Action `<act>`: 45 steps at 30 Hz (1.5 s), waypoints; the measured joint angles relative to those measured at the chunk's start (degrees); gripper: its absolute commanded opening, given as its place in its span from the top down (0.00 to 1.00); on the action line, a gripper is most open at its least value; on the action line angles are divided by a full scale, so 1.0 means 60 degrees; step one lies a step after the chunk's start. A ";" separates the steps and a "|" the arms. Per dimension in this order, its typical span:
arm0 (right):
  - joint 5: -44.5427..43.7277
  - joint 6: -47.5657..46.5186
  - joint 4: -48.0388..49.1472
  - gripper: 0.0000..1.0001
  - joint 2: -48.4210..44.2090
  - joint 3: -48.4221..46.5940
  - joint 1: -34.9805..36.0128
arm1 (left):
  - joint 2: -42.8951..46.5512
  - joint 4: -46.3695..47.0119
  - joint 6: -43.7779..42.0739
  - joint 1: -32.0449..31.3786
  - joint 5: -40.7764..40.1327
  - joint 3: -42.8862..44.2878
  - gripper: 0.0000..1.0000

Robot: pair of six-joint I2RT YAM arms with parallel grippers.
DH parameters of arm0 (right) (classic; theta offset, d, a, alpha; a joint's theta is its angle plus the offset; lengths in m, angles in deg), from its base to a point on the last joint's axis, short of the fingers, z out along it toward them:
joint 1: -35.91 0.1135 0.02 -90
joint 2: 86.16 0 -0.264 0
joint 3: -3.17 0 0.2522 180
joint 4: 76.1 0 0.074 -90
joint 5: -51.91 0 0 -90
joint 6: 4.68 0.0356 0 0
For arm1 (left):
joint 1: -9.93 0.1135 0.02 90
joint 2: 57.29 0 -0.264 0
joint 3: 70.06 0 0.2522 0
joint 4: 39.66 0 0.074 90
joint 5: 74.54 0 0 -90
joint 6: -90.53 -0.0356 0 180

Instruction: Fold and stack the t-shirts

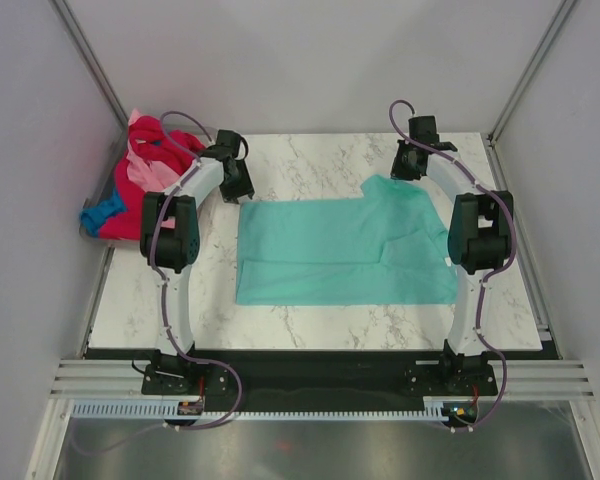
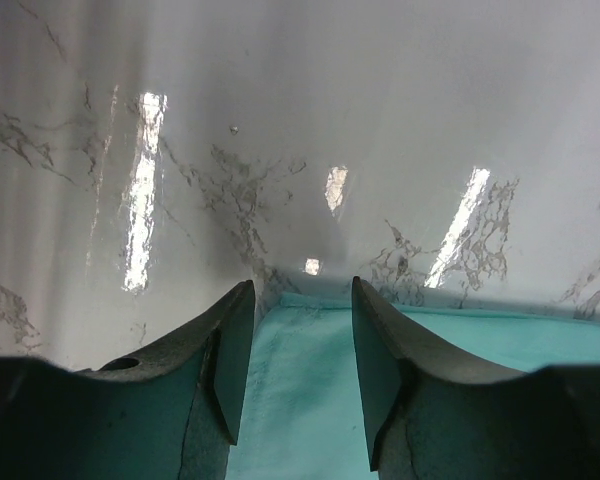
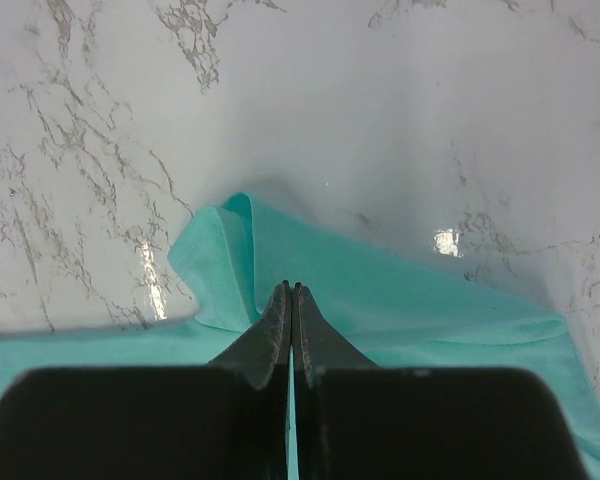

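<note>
Over the teal t-shirt [image 2: 298, 400], left fingers [image 2: 230, 350] sit half-spread.

One camera sits high up behind the two arms [image 1: 175, 240] and looks down on the whole table [image 1: 310, 322]. The other two ride on the wrists, very close to the table top. Each looks out past its own gripper, the left gripper [image 2: 300, 290] and the right gripper [image 3: 291, 285]. All three see the teal shirt [image 1: 320, 260].
</note>
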 measured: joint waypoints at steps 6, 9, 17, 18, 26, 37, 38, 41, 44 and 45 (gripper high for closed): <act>-0.0007 0.0000 0.0000 1.00 0.0000 0.0018 0.0000 | -0.0233 0.0004 0.0007 -0.0004 0.0011 0.0029 0.51; -0.0007 0.0000 0.0004 1.00 0.0000 0.0022 0.0000 | -0.0288 0.0011 0.0029 -0.0011 0.0033 0.0120 0.63; -0.0011 -0.0004 -0.0004 1.00 0.0000 0.0164 0.0000 | -0.0382 -0.0007 0.0018 -0.0015 0.0087 0.0215 0.97; -0.0011 -0.0004 0.0004 1.00 0.0000 0.0164 0.0000 | -0.0382 -0.0007 0.0025 -0.0018 0.0087 0.0215 0.98; -0.0007 0.0029 -0.0044 1.00 -0.0113 0.0164 0.0000 | -0.0259 -0.0036 0.0015 -0.0040 0.0087 0.0142 0.98; -0.0004 0.0098 -0.0084 1.00 -0.1566 0.0576 0.0000 | 0.1184 -0.0251 0.0007 -0.0073 0.0098 -0.0317 0.98; -0.0007 0.0098 -0.0084 1.00 -0.1741 0.0747 0.0000 | 0.1362 -0.0237 0.0007 -0.0073 0.0109 -0.0452 0.98; -0.0015 0.0098 -0.0087 1.00 -0.2353 0.1490 0.0000 | 0.1894 -0.0208 0.0007 -0.0109 0.0186 -0.0998 0.98; -0.0051 0.0098 -0.0058 1.00 -0.3093 0.2470 0.0000 | 0.2404 -0.0197 0.0007 -0.0178 0.0240 -0.1701 0.98; -0.0087 0.0098 -0.0069 1.00 -0.3370 0.2827 0.0000 | 0.2579 -0.0211 0.0007 -0.0186 0.0262 -0.1953 0.98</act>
